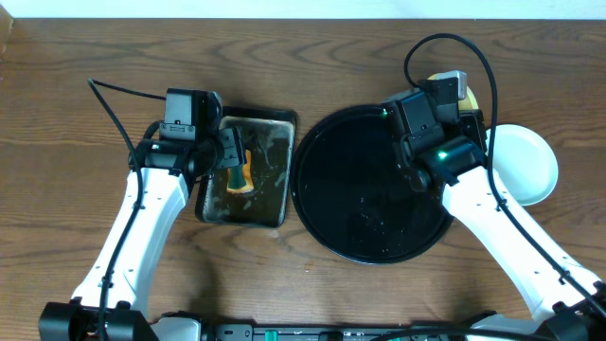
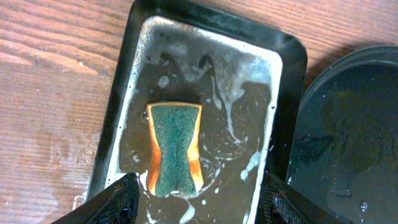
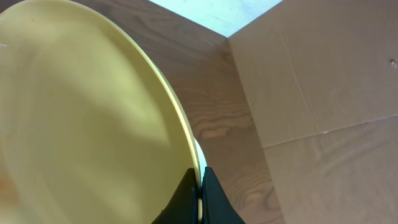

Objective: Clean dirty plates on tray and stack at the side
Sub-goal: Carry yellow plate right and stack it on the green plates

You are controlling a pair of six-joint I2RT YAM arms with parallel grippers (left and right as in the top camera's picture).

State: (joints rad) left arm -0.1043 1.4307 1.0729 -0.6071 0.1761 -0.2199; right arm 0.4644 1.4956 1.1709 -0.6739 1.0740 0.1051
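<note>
Right gripper point(image 3: 200, 182) first: its two black fingers are pinched tight on the rim of the pale yellow round plate point(image 3: 81, 112), so that's a firm grab on the edge. From the wrist view the plate fills most of the left side and sits tilted, its visible face plain yellow. Past its edge you get the brown wooden table point(image 3: 217, 106), and further back a tan board point(image 3: 323, 68) standing at the table's end.

Overhead, only a sliver of the yellow plate point(image 1: 468, 93) peeks out from under the wrist, just off the far-right rim of the large round glossy black tray point(image 1: 374, 189). The tray's surface is wet, with little glints of water. To the right of it, near the rim, sits a pale round plate point(image 1: 526, 166), partly covered by the right arm. I can't tell if it's one plate or a stack.

Left gripper point(image 2: 199, 186) is spread wide, gripping nothing, with a finger at each side of the frame. It hangs over a green-and-orange sponge point(image 2: 175, 148) lying flat in the soapy water of a rectangular metal pan point(image 2: 293, 74). The pan sits just left of the tray, nearly touching it.
</note>
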